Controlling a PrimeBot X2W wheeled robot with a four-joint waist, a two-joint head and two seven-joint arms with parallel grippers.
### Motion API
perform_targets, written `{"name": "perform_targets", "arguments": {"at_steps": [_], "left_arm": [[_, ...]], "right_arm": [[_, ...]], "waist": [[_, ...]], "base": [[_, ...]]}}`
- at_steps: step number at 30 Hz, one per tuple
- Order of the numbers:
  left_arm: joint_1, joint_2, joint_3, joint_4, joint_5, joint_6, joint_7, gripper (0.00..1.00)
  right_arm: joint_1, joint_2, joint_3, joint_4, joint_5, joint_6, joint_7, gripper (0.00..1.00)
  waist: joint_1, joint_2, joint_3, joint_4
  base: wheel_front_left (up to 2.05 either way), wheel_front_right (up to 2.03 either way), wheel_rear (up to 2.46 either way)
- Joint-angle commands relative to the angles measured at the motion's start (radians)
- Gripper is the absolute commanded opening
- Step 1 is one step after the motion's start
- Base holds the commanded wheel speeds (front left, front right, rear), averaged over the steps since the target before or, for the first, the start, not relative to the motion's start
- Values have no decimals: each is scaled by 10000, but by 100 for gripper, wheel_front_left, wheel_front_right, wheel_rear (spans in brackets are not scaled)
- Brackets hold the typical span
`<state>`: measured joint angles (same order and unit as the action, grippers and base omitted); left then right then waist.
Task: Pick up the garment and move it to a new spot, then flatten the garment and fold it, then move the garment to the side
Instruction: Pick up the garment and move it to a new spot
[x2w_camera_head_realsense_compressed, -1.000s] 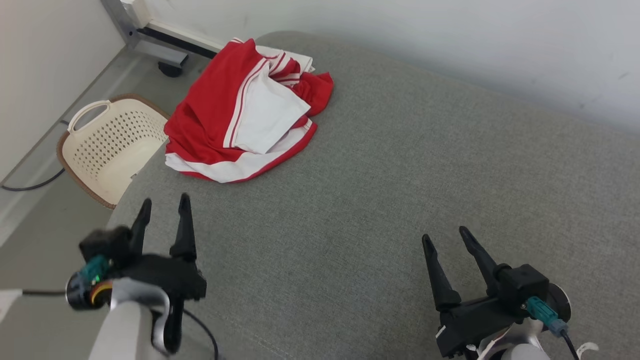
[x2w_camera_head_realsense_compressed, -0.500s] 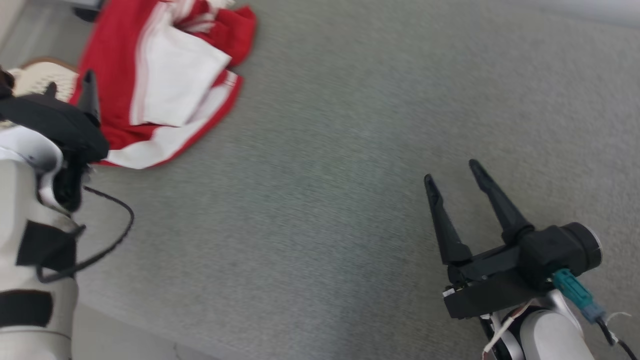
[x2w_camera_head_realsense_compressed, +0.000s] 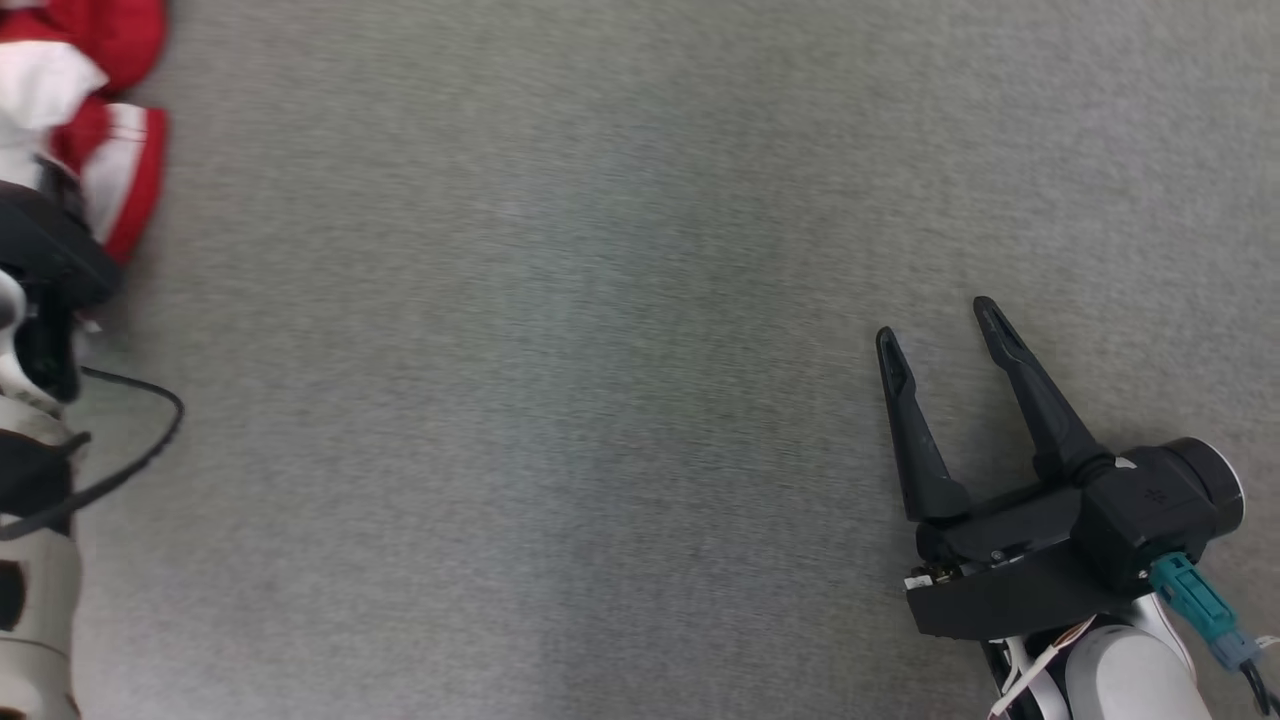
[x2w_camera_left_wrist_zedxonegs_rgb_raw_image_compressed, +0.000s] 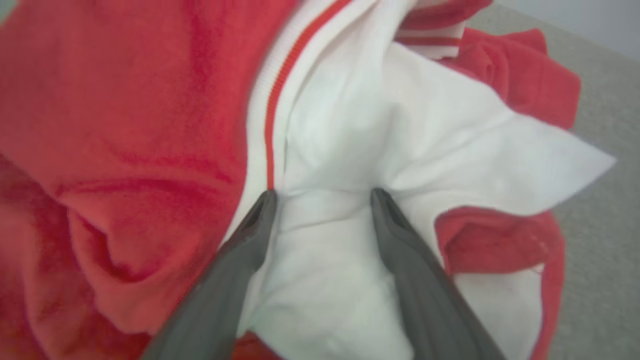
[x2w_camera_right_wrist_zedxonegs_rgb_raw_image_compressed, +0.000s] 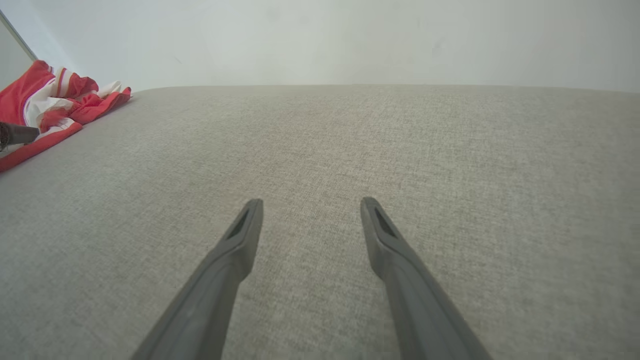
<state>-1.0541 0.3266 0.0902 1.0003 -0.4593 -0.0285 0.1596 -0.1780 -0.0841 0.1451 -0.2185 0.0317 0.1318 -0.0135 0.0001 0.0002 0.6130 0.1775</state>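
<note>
The garment (x2w_camera_left_wrist_zedxonegs_rgb_raw_image_compressed: 350, 125), red with white panels and striped trim, lies crumpled at the far left of the grey fabric surface (x2w_camera_head_realsense_compressed: 600, 400). In the head view only its near-right edge (x2w_camera_head_realsense_compressed: 110, 170) shows at the upper left corner. In the right wrist view the heap (x2w_camera_right_wrist_zedxonegs_rgb_raw_image_compressed: 50, 107) stretches along the far left edge of the surface. Because it is bunched, no single long axis can be fixed. One white band with a red stripe runs away from the left fingertip, roughly in line with the fingers.

The left gripper (x2w_camera_left_wrist_zedxonegs_rgb_raw_image_compressed: 322, 192) is on the garment. Its fingers are spread moderately, with both tips pressed into a white fold that bulges between them. Nothing is clamped yet.

The right gripper (x2w_camera_head_realsense_compressed: 935, 320) is at the near right, well apart from the garment. Its fingers are spread about as wide over bare surface and hold nothing (x2w_camera_right_wrist_zedxonegs_rgb_raw_image_compressed: 311, 201).

One second earlier the left gripper stood at the near left, short of the garment; it has since reached onto it. The head camera has swung, which shifts the garment to the corner of that view. The right gripper remains open and empty.
</note>
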Motion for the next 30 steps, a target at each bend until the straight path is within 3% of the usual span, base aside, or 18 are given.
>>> {"name": "perform_targets", "arguments": {"at_steps": [1, 2, 3, 10, 17, 26, 30], "left_arm": [[-75, -132, -80, 175, 103, 47, -37, 71], [-35, -169, -137, 222, 174, 107, -176, 27], [8, -206, -174, 275, 172, 103, -285, 0], [189, -94, -222, 548, 33, -258, -685, 0], [250, 708, -178, 274, 37, -478, -959, 0], [-1, 1289, -428, -700, 105, -723, -486, 0], [-60, 1276, -715, -1402, 134, -778, -36, 0]], "right_arm": [[53, 31, -25, 10, -134, -21, 2, 100], [33, 35, -46, 50, -137, -21, -14, 100], [8, 47, -35, 97, -120, -21, -34, 100], [-125, 135, 141, 599, 54, -21, -283, 100], [-226, 266, 268, 1232, 351, -21, -637, 100], [42, 335, 171, 2152, 794, -21, -1206, 100], [260, 340, 198, 2574, 1208, -21, -1464, 100]], "waist": [[-1, -2, 534, -549], [-1, -2, 484, -525], [-1, -2, 422, -505], [-1, -2, -436, -307], [-1, -2, -1850, -198], [-1, -2, -3648, -121], [-1, -2, -4543, -96]], "base": [[0, 0, 0], [0, 0, 0], [0, 0, 0], [0, 0, 0], [0, 0, 0], [0, 0, 0], [0, 0, 0]]}}
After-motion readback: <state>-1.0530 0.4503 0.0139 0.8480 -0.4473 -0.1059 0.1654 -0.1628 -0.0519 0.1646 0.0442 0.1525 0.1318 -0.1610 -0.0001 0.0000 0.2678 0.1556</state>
